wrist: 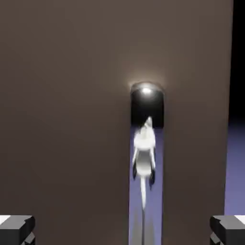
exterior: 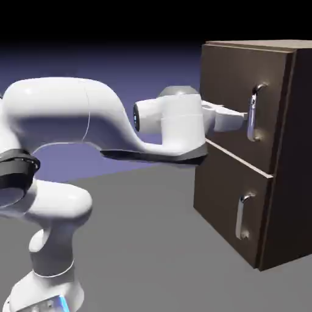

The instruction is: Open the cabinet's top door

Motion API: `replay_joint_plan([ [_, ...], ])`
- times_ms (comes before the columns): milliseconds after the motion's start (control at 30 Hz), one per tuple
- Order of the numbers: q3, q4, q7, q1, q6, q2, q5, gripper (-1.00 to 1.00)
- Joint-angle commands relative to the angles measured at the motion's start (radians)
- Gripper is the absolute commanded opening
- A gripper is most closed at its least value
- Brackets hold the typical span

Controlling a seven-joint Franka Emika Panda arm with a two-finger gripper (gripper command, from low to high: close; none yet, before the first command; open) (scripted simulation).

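The 1 white arm [exterior: 56,113] rises from its base [exterior: 46,295] at the lower left of the exterior view, bends over at a high elbow and reaches across to the exterior view's right. Its forearm dips, then meets the upright, rounded wrist [exterior: 183,125]. From there the hand [exterior: 225,119] points roughly level toward the exterior view's right. The jaws [wrist: 122,230] stand wide open, their 2 grey fingertips [wrist: 15,229] well apart at the bottom corners of the hand view, with nothing gripped between them.
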Motion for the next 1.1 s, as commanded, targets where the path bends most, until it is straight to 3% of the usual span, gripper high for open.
replay_joint_plan([
  [0,-0.016,0.007,0.033,0.015,-0.003,-0.005,-0.044,0.00],
  [267,-0.160,0.154,0.085,0.217,-0.022,0.057,-0.113,0.00],
  [300,-0.160,0.154,0.085,0.217,-0.022,0.057,-0.113,-1.00],
  [1067,0.593,-0.295,0.089,-0.548,-0.296,0.070,0.385,-1.00],
])
